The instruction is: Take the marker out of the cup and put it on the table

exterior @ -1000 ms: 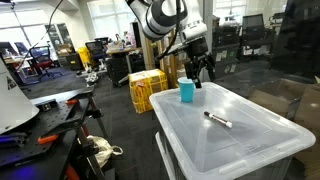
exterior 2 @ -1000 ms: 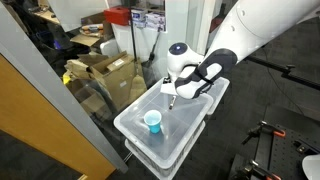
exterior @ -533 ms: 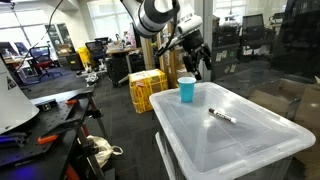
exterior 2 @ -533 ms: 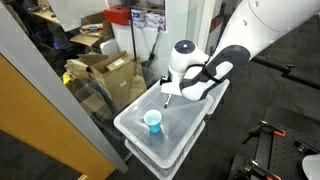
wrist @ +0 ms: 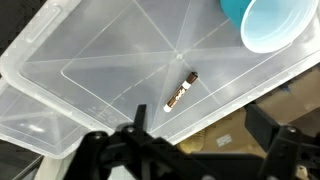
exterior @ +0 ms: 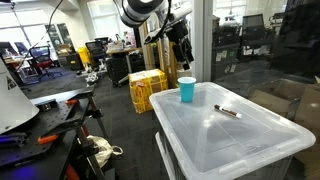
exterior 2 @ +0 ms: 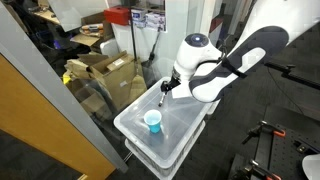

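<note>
The marker, a thin dark stick with a reddish end, lies flat on the white translucent table. It also shows in an exterior view. The light-blue cup stands upright at a corner of the table and looks empty in the wrist view; it also shows in an exterior view. My gripper hangs high above the cup's end of the table. In the wrist view my gripper is open and holds nothing.
A yellow crate stands on the floor behind the table. Cardboard boxes sit beside the table's far side. A dark cluttered workbench is off to one side. A glass partition runs behind the table.
My open gripper has risen away from the table and moved toward the cup's end. The marker has rolled a little across the table; the cup has not moved.
</note>
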Controlling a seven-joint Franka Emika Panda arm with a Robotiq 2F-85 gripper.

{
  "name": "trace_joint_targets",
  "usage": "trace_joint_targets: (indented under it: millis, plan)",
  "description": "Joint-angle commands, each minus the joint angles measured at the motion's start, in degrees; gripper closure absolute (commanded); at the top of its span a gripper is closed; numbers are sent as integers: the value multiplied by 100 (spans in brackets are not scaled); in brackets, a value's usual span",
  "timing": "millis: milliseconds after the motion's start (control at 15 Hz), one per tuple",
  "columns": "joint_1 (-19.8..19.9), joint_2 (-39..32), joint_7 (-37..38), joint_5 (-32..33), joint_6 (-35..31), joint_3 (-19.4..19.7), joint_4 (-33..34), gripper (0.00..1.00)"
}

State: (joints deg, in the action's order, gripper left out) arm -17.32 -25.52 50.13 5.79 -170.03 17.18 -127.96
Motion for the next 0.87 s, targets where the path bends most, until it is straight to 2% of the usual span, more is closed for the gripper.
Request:
trace_joint_targets:
  millis: [0, 133, 267, 333, 400, 800]
  plan:
    - [852, 901, -1480, -402, 199, -1054, -639, 0]
    - [1356, 1170, -2353, -923, 502, -1719, -770, 0]
    - [1496, 1346, -2909, -1374, 861, -1895, -790, 0]
    - [1529, 1431, -3073, -1503, 1042, -1924, -776, 0]
    - [1288, 1080, -2718, -1302, 709, -1703, -608, 0]
    - [1303, 1071, -2793, -1342, 762, -1702, -610, 0]
